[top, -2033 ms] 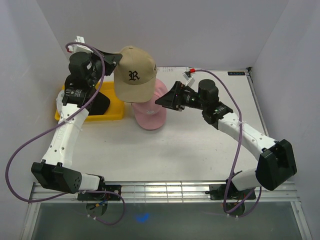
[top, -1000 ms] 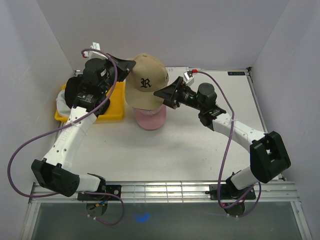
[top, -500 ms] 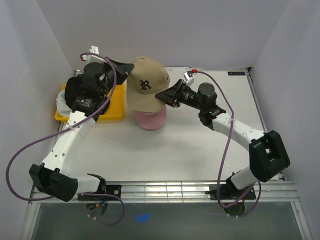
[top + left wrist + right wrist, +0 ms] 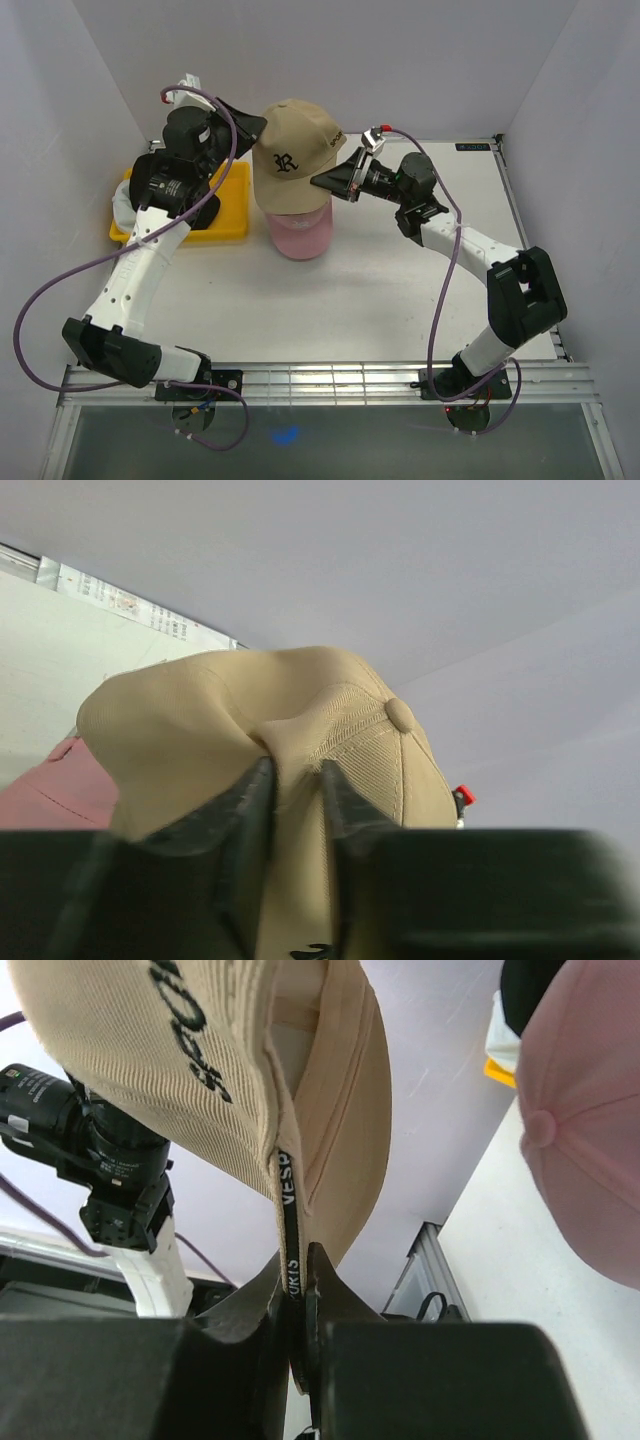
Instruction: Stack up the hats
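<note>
A tan hat point(image 4: 295, 160) with a dark embroidered letter hangs in the air right above a pink hat point(image 4: 298, 232) that rests on the table. My left gripper point(image 4: 252, 130) is opening with a fold of the tan crown point(image 4: 340, 730) between its fingers point(image 4: 250, 800). On the other side my right gripper point(image 4: 322, 180) is shut on the tan hat's side edge by the brim. The pink hat point(image 4: 590, 1110) lies at the upper right in the right wrist view. A corner of it point(image 4: 50, 795) also shows low at the left in the left wrist view.
A yellow tray point(image 4: 232, 228) stands at the back left with a black hat point(image 4: 200, 208) and something white point(image 4: 120, 205) in it. White walls close in at the back and on both sides. A metal rail point(image 4: 330, 378) runs along the near edge.
The tan hat has moved right and now hangs over the pink hat. My right gripper reached its side edge and closed on it. The left arm followed to the right.
</note>
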